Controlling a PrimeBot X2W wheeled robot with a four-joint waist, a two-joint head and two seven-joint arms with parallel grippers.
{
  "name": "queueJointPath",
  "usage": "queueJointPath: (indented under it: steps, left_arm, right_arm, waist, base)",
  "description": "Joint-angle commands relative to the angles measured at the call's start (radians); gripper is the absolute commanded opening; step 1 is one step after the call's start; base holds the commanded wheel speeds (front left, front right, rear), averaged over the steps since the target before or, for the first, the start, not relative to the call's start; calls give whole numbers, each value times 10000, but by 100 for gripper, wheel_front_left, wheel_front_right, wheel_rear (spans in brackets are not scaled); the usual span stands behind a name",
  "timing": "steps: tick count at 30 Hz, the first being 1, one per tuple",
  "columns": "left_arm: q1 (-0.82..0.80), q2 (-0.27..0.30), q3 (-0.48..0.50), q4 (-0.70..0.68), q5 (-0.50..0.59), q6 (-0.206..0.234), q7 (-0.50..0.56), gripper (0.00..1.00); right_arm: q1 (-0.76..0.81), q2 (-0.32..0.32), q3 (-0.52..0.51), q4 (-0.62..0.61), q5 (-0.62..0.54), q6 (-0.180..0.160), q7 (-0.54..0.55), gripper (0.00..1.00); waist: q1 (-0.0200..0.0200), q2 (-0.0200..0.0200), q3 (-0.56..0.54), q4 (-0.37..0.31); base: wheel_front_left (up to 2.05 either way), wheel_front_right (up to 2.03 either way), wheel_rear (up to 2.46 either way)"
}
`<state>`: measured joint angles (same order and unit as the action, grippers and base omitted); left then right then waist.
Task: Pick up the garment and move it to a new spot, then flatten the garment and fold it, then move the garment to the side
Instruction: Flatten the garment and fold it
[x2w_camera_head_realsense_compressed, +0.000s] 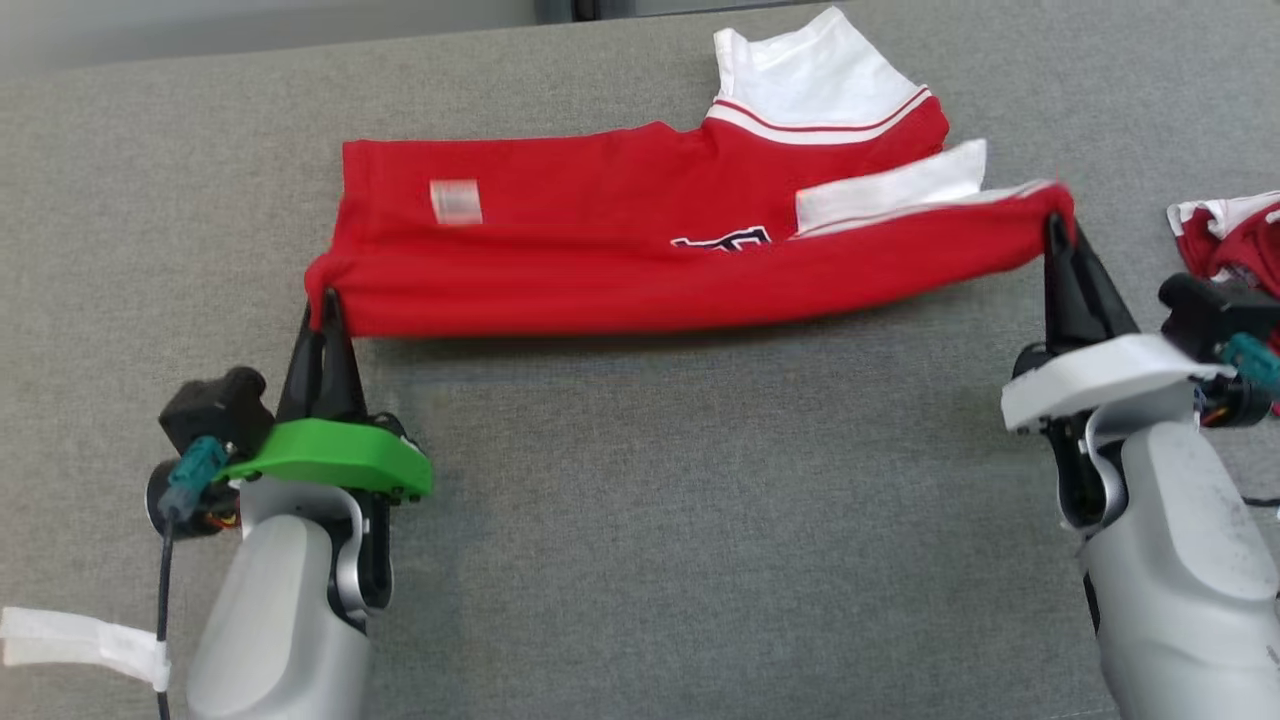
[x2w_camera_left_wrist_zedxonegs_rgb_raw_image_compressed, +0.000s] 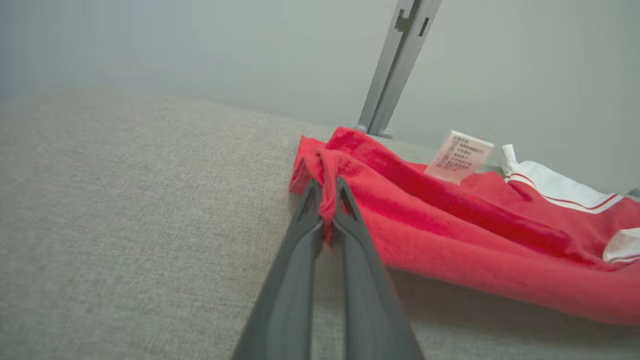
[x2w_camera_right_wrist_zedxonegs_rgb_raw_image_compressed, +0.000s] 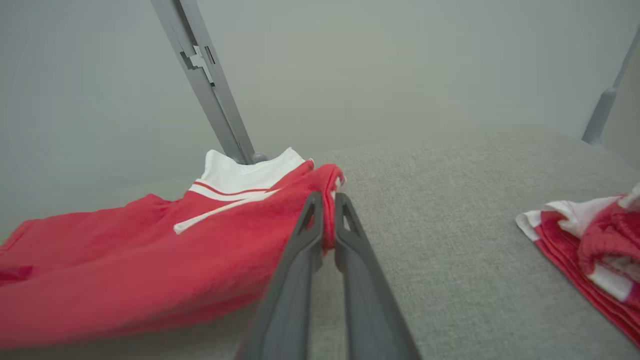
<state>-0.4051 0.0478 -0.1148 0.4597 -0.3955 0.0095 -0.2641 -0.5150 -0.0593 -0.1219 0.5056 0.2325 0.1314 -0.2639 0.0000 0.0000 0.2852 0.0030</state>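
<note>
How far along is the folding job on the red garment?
Done: the red garment lies spread wide on the grey surface. In hand: the left gripper and right gripper are each shut on a near corner, with the near edge stretched between them. Left: probably laying that edge over to fold, then moving it aside, perhaps near the other red and white garment.

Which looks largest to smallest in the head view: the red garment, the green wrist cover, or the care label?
1. red garment
2. green wrist cover, nearer the camera, so somewhat flattered
3. care label, clearly smallest
</note>
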Motion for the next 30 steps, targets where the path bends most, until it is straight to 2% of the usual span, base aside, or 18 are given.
queueJointPath:
  steps: [1, 5, 8, 21, 26, 27, 28, 30]
  left_arm:
    - [-176, 63, 139, -88, 97, 7, 3, 0]
    - [-97, 58, 501, -200, 224, 10, 3, 0]
    - [441, 63, 598, 24, 239, 12, 3, 0]
    - [3816, 78, -191, 549, -939, 466, 2, 0]
    - [4324, 80, -515, 683, -1054, 594, 4, 0]
    - [4354, 80, -536, 662, -1075, 616, 4, 35]
    - [4268, 78, -538, 618, -1005, 688, 4, 100]
    - [3991, 70, -495, 462, -903, 752, 4, 100]
  right_arm:
    - [-227, -101, 42, -79, 196, -17, -2, 0]
    - [-597, -213, 165, -131, 651, -17, -2, 0]
    - [-323, -267, 272, -40, 809, -17, -2, 0]
    - [3239, -671, 749, 698, 1094, -21, -8, 0]
    - [4132, -679, 704, 806, 1232, -21, -8, 0]
    - [4211, -666, 710, 762, 1235, -21, -8, 20]
    - [4226, -647, 674, 648, 1184, -19, -8, 100]
    - [4036, -625, 631, 488, 1038, -18, -8, 100]
  waist:
    - [0, 0, -240, 12]
    - [0, 0, -677, -26]
    - [0, 0, -963, -74]
    - [0, 0, -2077, -194]
    - [0, 0, -2219, -146]
    - [0, 0, -2203, -146]
    - [0, 0, -2134, -160]
    - [0, 0, -2014, -171]
  base:
    - [0, 0, 0]
    - [0, 0, 0]
    - [0, 0, 0]
    - [0, 0, 0]
    - [0, 0, 0]
    - [0, 0, 0]
    - [0, 0, 0]
    - [0, 0, 0]
